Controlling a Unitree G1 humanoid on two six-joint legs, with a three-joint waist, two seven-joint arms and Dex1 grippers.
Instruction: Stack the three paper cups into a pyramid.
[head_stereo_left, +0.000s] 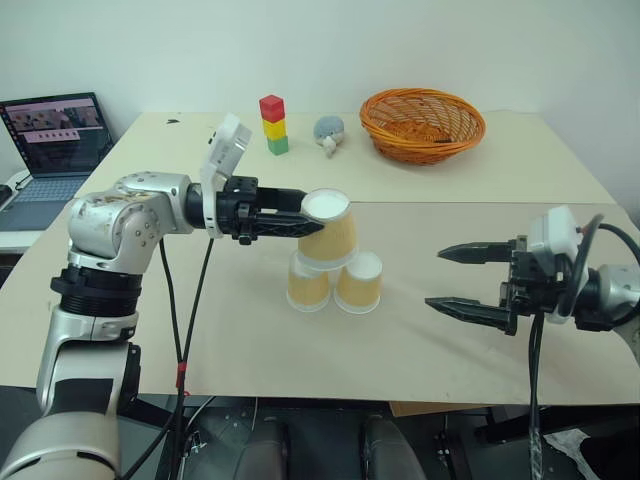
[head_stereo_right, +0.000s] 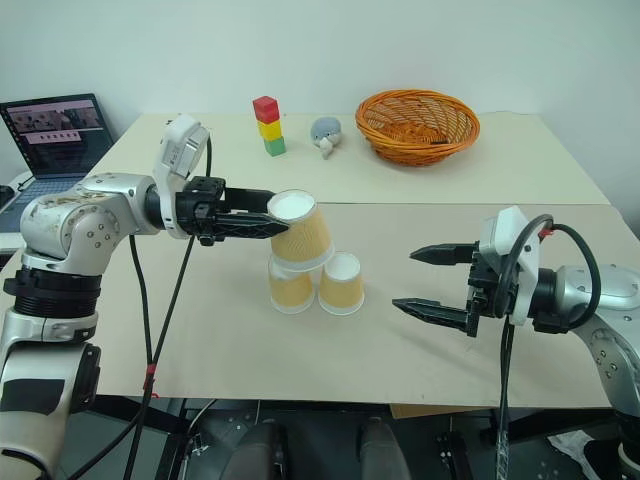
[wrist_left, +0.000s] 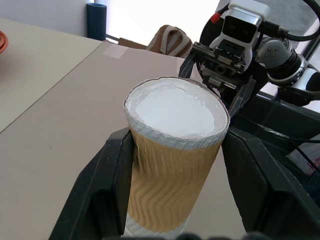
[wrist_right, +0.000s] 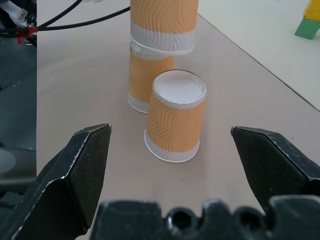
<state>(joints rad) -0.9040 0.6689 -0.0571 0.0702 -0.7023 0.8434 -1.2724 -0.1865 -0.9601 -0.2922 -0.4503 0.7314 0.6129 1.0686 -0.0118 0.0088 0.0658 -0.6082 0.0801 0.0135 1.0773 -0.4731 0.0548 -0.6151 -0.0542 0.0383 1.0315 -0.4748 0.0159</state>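
Note:
Two paper cups stand upside down, side by side, near the middle of the table: the left one (head_stereo_left: 308, 286) and the right one (head_stereo_left: 359, 284). The third cup (head_stereo_left: 328, 230) hangs upside down and slightly tilted right above them, its rim at their bases; I cannot tell whether it rests on them. My left gripper (head_stereo_left: 312, 212) is shut on this cup's upper part, one black finger (wrist_left: 107, 192) on each side. My right gripper (head_stereo_left: 434, 278) stands open to the right of the cups, clear of them, fingertips pointing at them.
At the back of the table stand a red-yellow-green block tower (head_stereo_left: 273, 124), a small grey plush toy (head_stereo_left: 328, 133) and an orange wicker basket (head_stereo_left: 422, 124). A laptop (head_stereo_left: 50, 140) sits on a side table at the far left.

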